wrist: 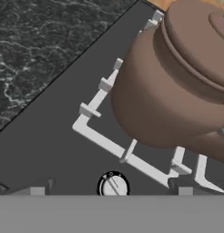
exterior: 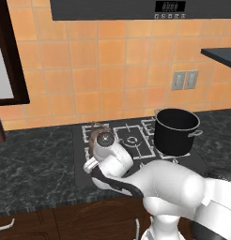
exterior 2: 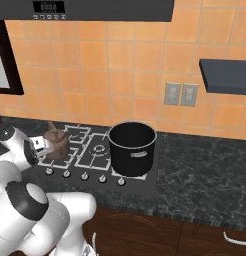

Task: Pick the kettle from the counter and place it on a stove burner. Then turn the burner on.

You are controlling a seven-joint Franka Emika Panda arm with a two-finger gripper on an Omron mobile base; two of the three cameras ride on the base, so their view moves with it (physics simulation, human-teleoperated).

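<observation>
We see the kettle (wrist: 177, 86) on the stove burner (wrist: 109, 145), cut off at three o'clock; gripper (wrist: 111, 193) fingers stand apart, holding nothing.

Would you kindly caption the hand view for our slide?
Brown kettle resting on the stove burner grate, control knob below.

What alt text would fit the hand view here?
Close-up of the brown kettle sitting on the stove burner, a grey grate on black cooktop glass. A round control knob lies below it, and the marbled counter fills the upper left.
</observation>
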